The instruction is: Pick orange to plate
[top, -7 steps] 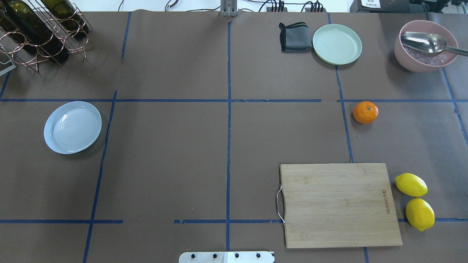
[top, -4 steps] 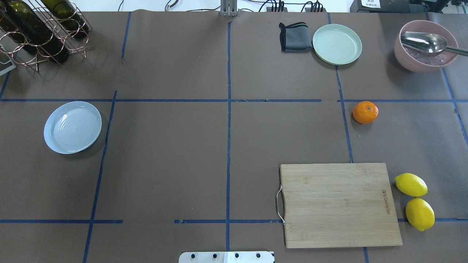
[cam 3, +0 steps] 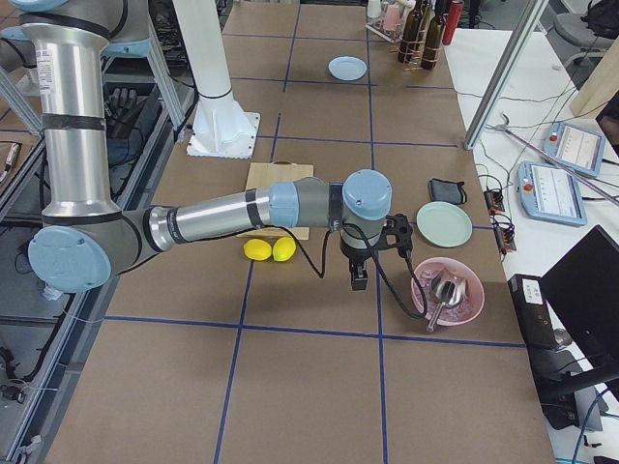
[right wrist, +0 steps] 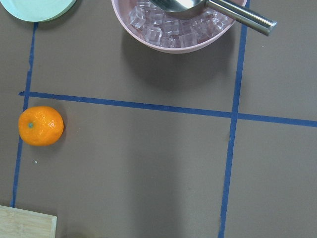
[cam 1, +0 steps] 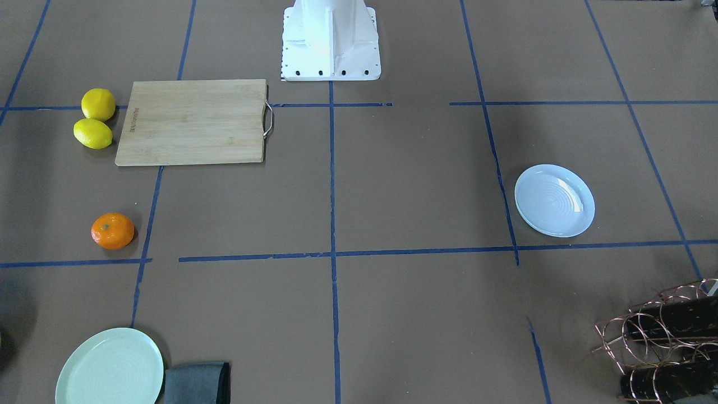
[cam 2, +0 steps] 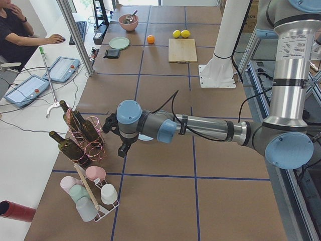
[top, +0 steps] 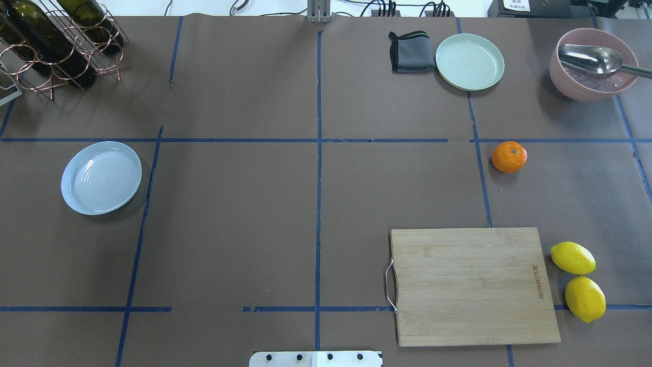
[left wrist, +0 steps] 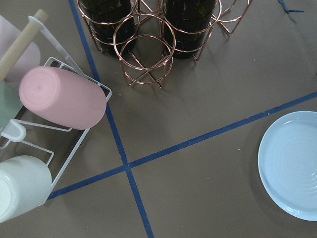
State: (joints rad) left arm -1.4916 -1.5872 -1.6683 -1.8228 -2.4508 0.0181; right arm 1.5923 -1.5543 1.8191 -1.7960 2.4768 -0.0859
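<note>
The orange [top: 509,157] lies alone on the brown table at the right, beyond the cutting board; it also shows in the front view [cam 1: 113,230] and at the left of the right wrist view [right wrist: 41,126]. The pale bluish-white plate [top: 101,177] sits empty at the far left, and its edge shows in the left wrist view [left wrist: 292,172]. Neither gripper appears in the overhead or front view. The left gripper [cam 2: 123,148] hangs above the plate's area and the right gripper [cam 3: 356,278] near the orange's area. Both are open.
A wooden cutting board [top: 473,285] lies front right with two lemons [top: 578,280] beside it. A mint-green plate [top: 469,61], grey cloth [top: 410,51] and pink bowl [top: 586,86] of ice with a spoon stand at the back right. A bottle rack [top: 61,46] is back left, a cup rack [left wrist: 44,124] beside it.
</note>
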